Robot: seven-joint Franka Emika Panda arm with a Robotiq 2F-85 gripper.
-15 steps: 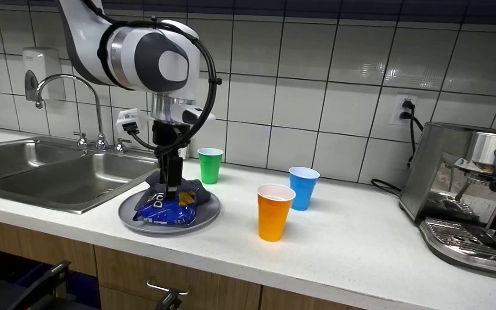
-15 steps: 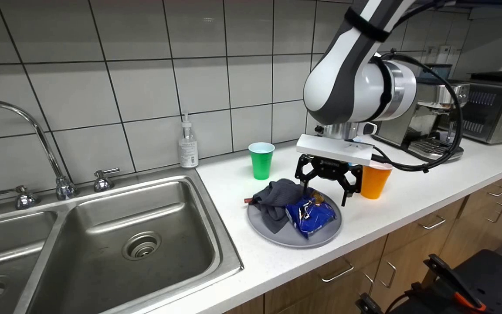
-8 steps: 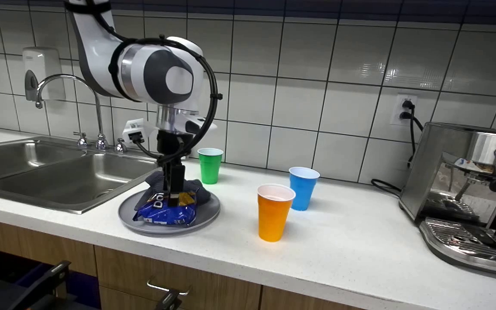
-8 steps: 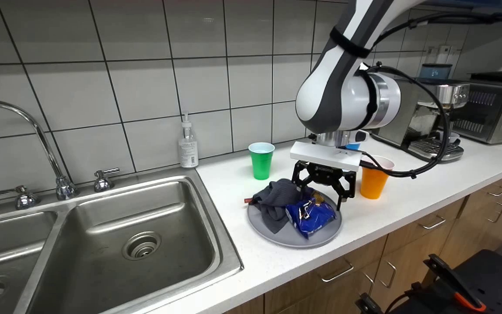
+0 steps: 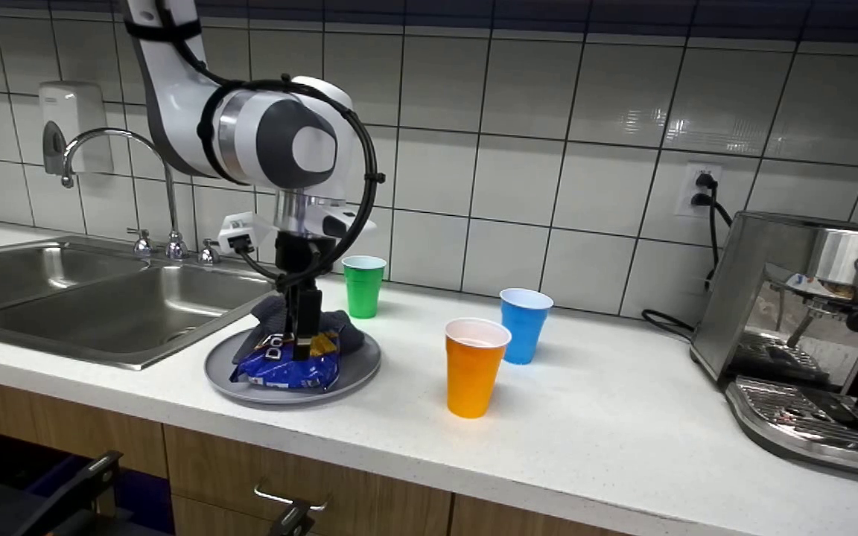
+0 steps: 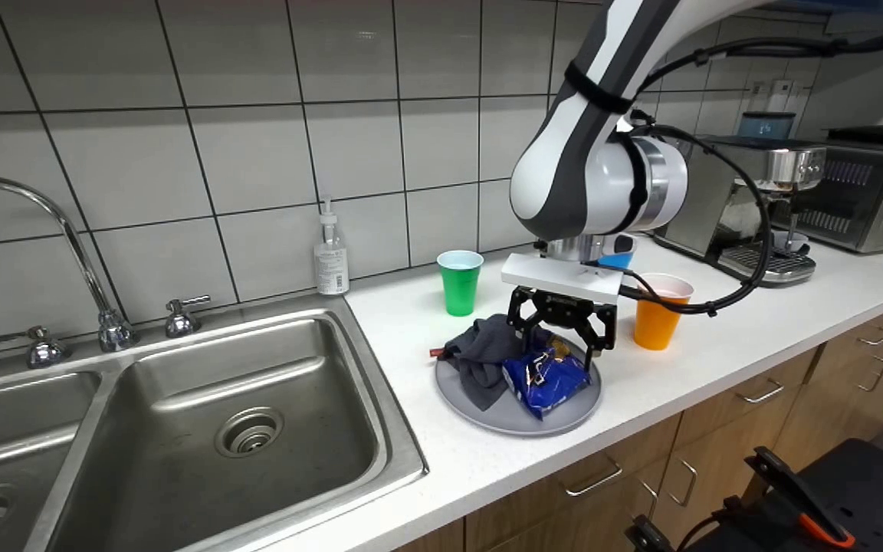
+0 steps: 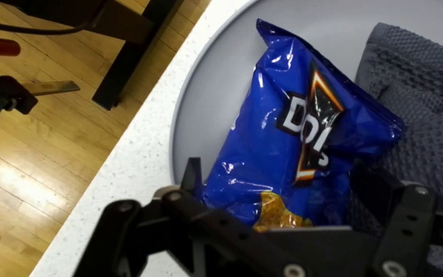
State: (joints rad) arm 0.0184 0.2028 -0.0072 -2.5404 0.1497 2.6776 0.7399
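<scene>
Blue chip bag (image 7: 283,134) slants lengthwise toward the wrist view's lower left, the tool (image 7: 277,166) spread apart astride it.

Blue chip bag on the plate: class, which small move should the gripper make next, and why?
Probably close the gripper slowly on the blue chip bag. In the wrist view the open jaws straddle one end of the bag; slowly, because the gray cloth lies close beside one jaw and might get pinched.

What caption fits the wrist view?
Open gripper straddling a blue snack bag that shares a gray plate with a dark cloth.
</scene>
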